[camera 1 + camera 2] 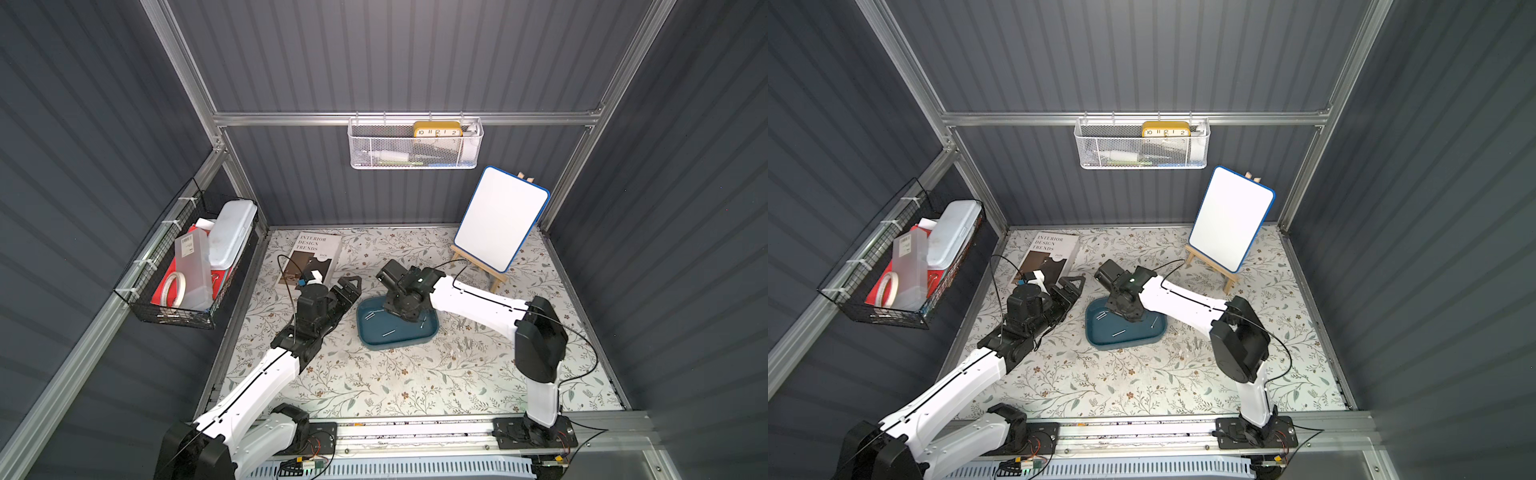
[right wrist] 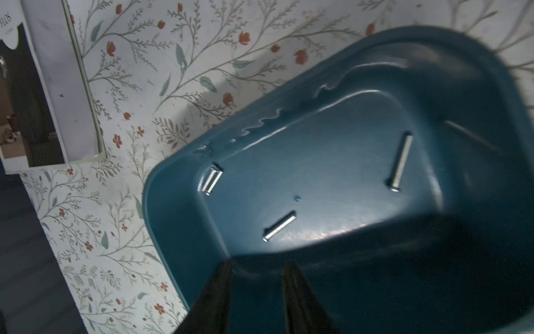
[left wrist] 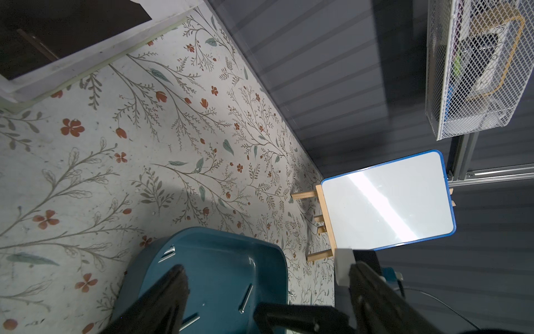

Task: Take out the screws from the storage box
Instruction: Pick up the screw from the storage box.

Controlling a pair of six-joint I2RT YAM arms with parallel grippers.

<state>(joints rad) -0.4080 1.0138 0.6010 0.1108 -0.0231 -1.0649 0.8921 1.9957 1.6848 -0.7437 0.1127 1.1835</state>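
With screws (image 2: 278, 226) left in the box (image 2: 173, 219) on the surface (image 1: 415, 386), our right end effector (image 2: 258, 264) hangs over them narrowly parted and empty, the left end effector (image 1: 351, 291) wide; next we must straddle one and pinch.

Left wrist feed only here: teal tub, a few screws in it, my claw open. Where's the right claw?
Observer: The right claw hangs over the tub, pointing down into it.
Operator: Holding anything?
Observer: No. The right wrist view shows its jaws a little apart, with only bare tub floor between them.
Operator: Any screws out on the table?
Observer: Probably. A top view shows a few thin metal pieces that look like screws lying on the mat, just outside the tub on the right arm's side.
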